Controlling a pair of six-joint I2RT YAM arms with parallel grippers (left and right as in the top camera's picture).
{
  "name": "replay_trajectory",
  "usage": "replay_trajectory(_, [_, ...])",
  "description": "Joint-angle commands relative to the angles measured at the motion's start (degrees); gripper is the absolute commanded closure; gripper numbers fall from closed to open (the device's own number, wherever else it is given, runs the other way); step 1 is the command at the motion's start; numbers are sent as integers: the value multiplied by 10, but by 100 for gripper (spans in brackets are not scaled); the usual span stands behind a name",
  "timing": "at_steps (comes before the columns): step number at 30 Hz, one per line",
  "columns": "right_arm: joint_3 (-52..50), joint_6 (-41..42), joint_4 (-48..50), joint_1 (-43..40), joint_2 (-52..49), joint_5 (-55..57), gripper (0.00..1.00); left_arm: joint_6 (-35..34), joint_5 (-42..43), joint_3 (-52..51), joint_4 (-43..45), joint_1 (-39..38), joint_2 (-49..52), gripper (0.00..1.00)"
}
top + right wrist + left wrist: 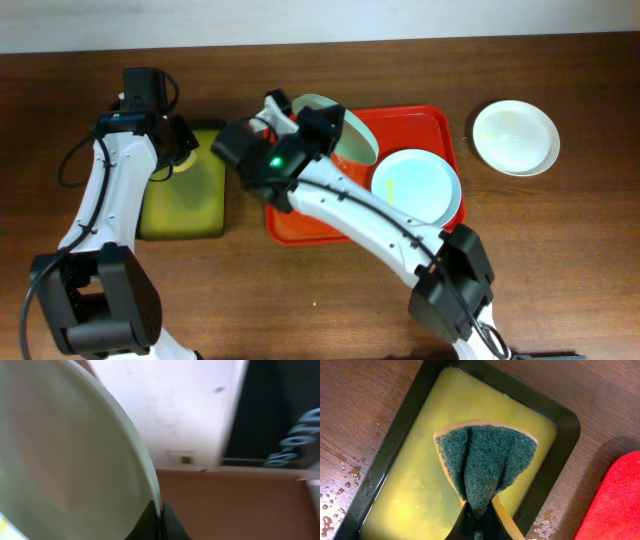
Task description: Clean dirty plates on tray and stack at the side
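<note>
A tilted plate (358, 140), raised on edge over the upper left of the red tray (430, 125), is pinched at its rim by the right gripper (161, 511). A second plate (417, 187) lies at the tray's right. A third plate (515, 137) sits on the table (560, 280), upper right. At left, the left gripper (479, 521) clamps a green sponge (487, 465) over the black-rimmed sponge tray (385, 460).

The right wrist view is all blur. The tilted plate (65, 455) runs off the left and top edges, the right gripper (160, 519) is only two dark tips at the bottom edge, and a blue shape (295, 440) at the right cannot be made out. Overhead, the right arm (360, 205) covers much of the red tray's (425, 122) left side and that plate's lower rim. In the left wrist view the bottom edge cuts off the left gripper (477, 522), half wrapped in the folded sponge (485, 460), and the sponge tray's (395, 430) lower left corner.
</note>
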State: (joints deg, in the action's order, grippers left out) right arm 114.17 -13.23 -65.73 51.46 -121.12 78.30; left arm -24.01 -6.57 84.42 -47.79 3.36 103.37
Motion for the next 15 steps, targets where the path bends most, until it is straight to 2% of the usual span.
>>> replay_trajectory(1, [10,-63,2,11,16,122,96,7,13,-1,2,3,5,100])
replay_trajectory(2, [10,-56,2,10,16,115,96,7,13,-1,2,3,5,100])
replay_trajectory(3, [10,-9,1,5,16,37,96,7,15,-1,1,3,5,100])
replay_trajectory(4, [10,56,-11,-14,16,-111,96,7,14,-1,1,3,5,100])
replay_trajectory(5, [2,141,-21,-56,15,-237,96,7,14,-1,0,3,5,100])
replay_trajectory(7, [2,356,-85,-115,15,-300,96,7,14,-1,-3,3,5,100])
replay_trajectory(8, [2,428,-104,-140,17,-314,96,7,14,-1,-3,3,5,100])
replay_trajectory(14, [2,440,-78,-242,24,-353,96,7,14,-1,-4,3,5,100])
replay_trajectory(15, [2,416,-75,-261,24,-369,96,7,14,-1,-3,3,5,100])
